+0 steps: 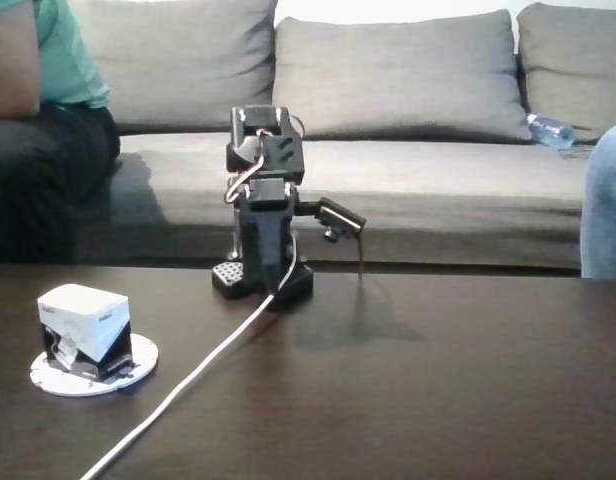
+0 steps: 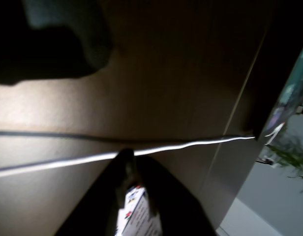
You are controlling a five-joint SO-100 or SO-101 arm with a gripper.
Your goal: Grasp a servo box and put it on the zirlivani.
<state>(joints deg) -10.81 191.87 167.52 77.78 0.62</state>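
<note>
The box (image 1: 83, 318) sits on the disc (image 1: 138, 360), far left of the folded arm (image 1: 266, 215). The gripper (image 1: 360, 262) is closed

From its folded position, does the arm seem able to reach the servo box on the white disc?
Probably yes. The servo box sits on the zirlivani at the left of the fixed view, with bare table between it and the arm's base. Only the white cable runs nearby, passing beside the disc.

A home living room: a grey cushioned sofa (image 1: 388, 120) stands behind a dark coffee table (image 1: 438, 380).
</note>
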